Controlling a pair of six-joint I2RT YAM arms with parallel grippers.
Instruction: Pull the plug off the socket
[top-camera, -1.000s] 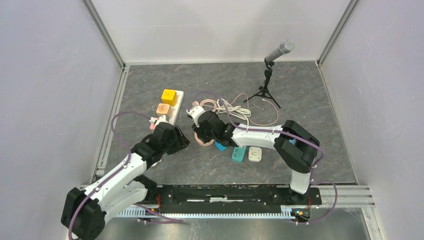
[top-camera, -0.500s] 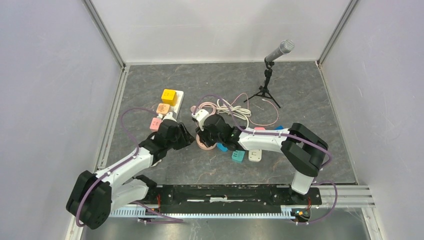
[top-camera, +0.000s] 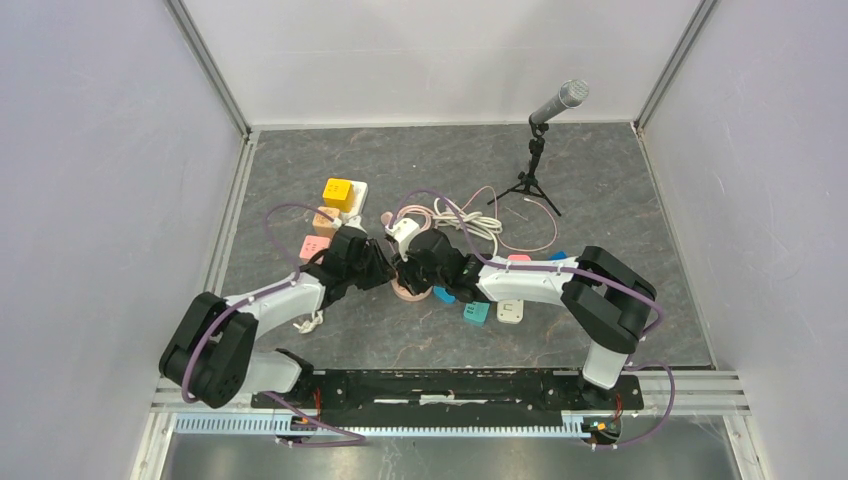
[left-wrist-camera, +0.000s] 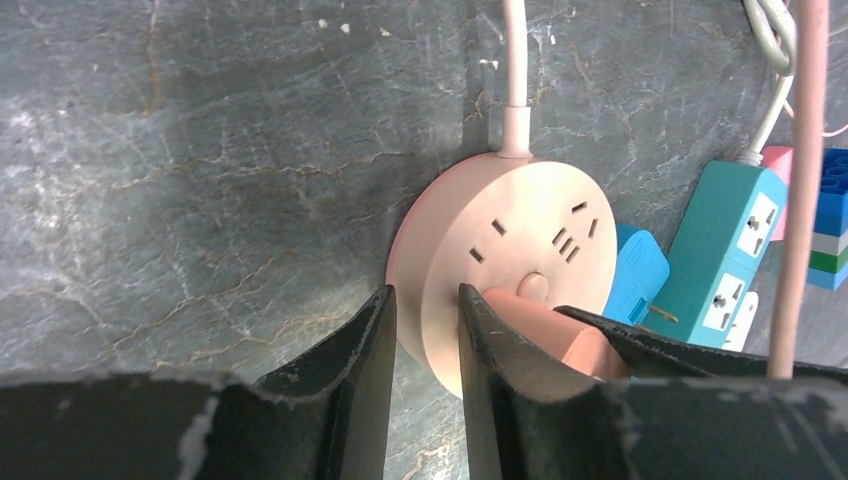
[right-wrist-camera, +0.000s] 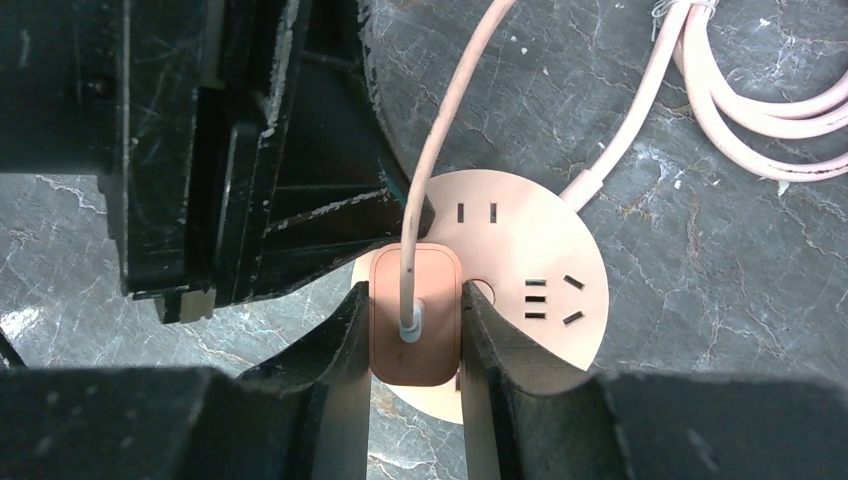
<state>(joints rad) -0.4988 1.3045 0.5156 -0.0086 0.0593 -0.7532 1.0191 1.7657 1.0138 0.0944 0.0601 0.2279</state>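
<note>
A round pink socket (top-camera: 405, 289) lies flat on the grey table, its cord leading off to the back. A salmon plug (right-wrist-camera: 415, 315) with a thin pink cable sits in the socket (right-wrist-camera: 540, 250). My right gripper (right-wrist-camera: 414, 292) is shut on the plug, one finger on each long side. From the left, my left gripper (left-wrist-camera: 425, 295) straddles the rim of the socket (left-wrist-camera: 520, 230), one finger outside the edge and one on its face beside the plug (left-wrist-camera: 545, 335). In the top view both grippers (top-camera: 390, 272) (top-camera: 414, 270) meet over the socket.
A white power strip (top-camera: 353, 215) with a yellow cube and an orange adapter lies at the left, a pink block (top-camera: 312, 246) beside it. Coiled cables (top-camera: 465, 215) lie behind the socket. A teal socket (top-camera: 476, 311) and a white one (top-camera: 511, 309) lie right. A microphone tripod (top-camera: 536, 180) stands at the back.
My left arm has swung right from beside the power strip to the round socket, and its fingers now bracket the rim. The right gripper has stayed on the plug.
</note>
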